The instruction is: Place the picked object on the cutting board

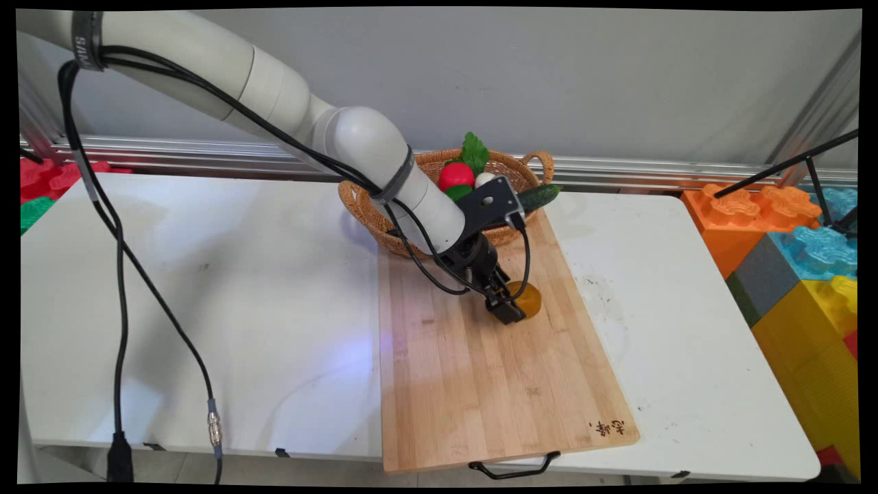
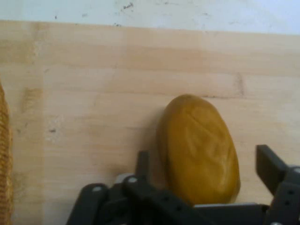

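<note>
1. I have the gripper down on the wooden cutting board, its fingers spread open on either side of a brownish-yellow potato
2. In the hand view the potato lies flat on the board between the two fingers, one finger close against its side, the other standing a little apart from it
3. The board lies on the white table, and its far end touches a wicker basket
4. In the basket I see a red tomato, a green leaf and a cucumber poking over the rim
</note>
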Motion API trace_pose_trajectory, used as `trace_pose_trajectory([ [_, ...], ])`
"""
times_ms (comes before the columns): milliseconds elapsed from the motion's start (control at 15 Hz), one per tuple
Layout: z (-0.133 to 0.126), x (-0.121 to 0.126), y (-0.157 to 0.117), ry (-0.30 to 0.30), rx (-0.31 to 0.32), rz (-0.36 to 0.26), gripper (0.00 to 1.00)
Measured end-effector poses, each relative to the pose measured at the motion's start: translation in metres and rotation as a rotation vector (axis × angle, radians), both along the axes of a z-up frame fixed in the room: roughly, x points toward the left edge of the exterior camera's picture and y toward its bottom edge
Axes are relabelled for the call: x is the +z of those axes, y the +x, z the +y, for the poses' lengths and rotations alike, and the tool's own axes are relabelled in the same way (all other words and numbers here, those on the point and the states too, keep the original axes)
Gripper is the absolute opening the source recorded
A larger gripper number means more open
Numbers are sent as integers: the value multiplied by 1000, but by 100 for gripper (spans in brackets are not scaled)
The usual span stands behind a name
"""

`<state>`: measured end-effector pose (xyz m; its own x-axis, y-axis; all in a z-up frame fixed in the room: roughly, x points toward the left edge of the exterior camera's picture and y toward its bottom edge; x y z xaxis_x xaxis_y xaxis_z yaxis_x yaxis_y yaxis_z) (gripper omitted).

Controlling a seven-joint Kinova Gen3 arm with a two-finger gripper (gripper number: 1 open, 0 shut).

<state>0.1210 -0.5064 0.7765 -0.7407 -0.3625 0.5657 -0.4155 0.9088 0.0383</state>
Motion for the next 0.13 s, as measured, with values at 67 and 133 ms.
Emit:
trace_pose_trajectory([
  [67,-1,1,-1,-3,-2,3,100],
  [133,-1,2,-1,-7,-2,6,100],
])
